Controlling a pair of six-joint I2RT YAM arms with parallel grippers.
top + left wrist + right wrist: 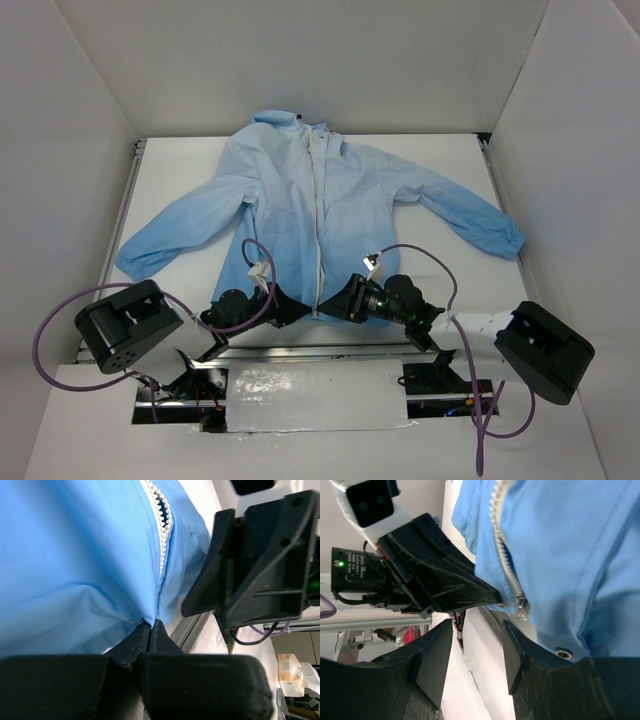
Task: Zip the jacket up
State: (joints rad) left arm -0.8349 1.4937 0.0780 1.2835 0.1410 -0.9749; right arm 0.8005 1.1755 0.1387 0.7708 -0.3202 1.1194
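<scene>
The white table (450, 170) carries the jacket (290, 215), which lies flat on its back and fills most of the surface. Its hood (280, 120) points to the far wall and its hem lies at the near edge. Both sleeves (180, 228) are spread out to the sides and slope toward the near corners.

The two arms reach in low from the near edge and meet at the middle of the hem, tip to tip.

The left gripper (151, 627) has its fingers pressed together, pinching the hem of the jacket right at the foot of the zipper (321, 220). The fabric runs up from the pinch in a taut fold.

The right gripper (478, 630) faces it from the other side with its fingers spread. Bare table and the left gripper's tip show in the gap, and nothing is held between the fingers.

The whitish zipper runs straight down the front centre from collar to hem. Its metal slider (522, 601) sits low, close to the hem, just beyond the right gripper's fingertip. In the left wrist view the teeth stand parted farther up.

A small metal snap (563, 653) sits on the hem, beside the slider.
</scene>
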